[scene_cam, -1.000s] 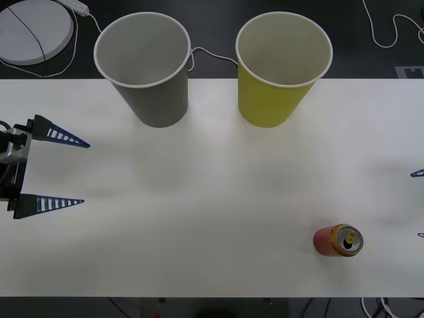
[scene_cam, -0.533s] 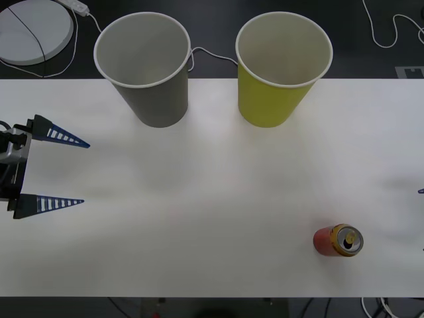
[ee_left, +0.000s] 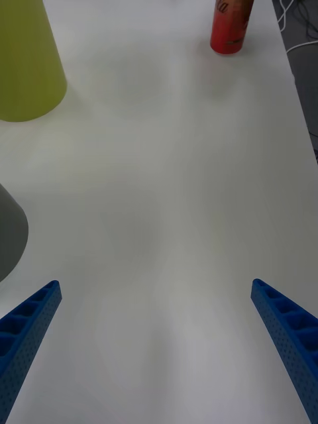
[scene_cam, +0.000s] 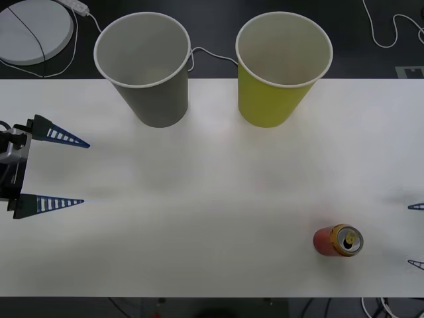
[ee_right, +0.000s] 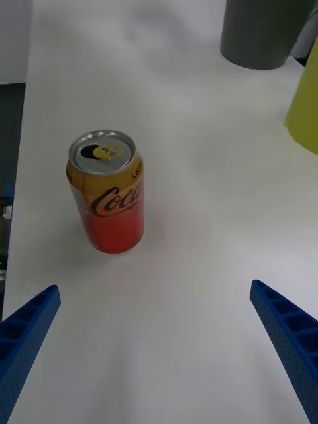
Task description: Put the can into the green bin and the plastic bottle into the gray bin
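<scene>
The can (scene_cam: pixel 338 240) stands upright on the white bench (scene_cam: pixel 212 192), near its front edge on the robot's right, well apart from both bins. A second ago the right gripper's (scene_cam: pixel 416 235) blue tips sat higher along the right edge of the front view; now they show lower, level with the can and just beside it, one tip on either side of its line. Its fingers (ee_right: pixel 26 331) are spread wide with nothing between them, the can straight ahead. I judge this to be the arm lining up for a grasp not yet made. The green bin (scene_cam: pixel 281 69) and gray bin (scene_cam: pixel 146 66) stand side by side at the back. The left gripper (scene_cam: pixel 56 171) waits unmoved at the left edge, fingers open and empty.
</scene>
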### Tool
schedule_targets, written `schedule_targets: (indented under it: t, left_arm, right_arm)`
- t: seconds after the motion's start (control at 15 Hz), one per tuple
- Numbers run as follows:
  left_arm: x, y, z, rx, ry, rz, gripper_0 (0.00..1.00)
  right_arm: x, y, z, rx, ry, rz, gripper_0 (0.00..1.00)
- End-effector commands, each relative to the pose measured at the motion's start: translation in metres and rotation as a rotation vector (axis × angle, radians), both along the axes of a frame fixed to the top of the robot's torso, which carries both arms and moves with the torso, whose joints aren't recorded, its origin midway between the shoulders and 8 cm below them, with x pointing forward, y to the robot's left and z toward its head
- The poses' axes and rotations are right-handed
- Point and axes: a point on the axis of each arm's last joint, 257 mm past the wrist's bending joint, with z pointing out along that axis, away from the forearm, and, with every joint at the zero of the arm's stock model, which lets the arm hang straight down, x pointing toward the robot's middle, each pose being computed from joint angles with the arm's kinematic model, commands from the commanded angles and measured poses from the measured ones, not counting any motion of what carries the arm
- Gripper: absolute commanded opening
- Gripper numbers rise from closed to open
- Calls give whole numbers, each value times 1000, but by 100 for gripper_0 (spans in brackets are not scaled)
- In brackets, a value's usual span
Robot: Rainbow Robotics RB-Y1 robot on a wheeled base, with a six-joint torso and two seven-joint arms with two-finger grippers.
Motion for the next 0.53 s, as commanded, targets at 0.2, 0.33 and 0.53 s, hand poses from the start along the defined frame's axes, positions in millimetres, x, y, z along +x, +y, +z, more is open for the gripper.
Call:
schedule_targets:
  t: [0.2, 0.33, 0.53]
  left_arm:
    - [0, 0, 0, 0, 0, 0, 100]
    - [0, 0, 0, 0, 0, 0, 100]
    - [0, 0, 0, 0, 0, 0, 100]
  right_arm:
    - [-2, 21, -25, 97, 18, -46, 100]
    - [-3, 34, -35, 148, 26, -67, 100]
    - [-3, 54, -44, 208, 27, -75, 100]
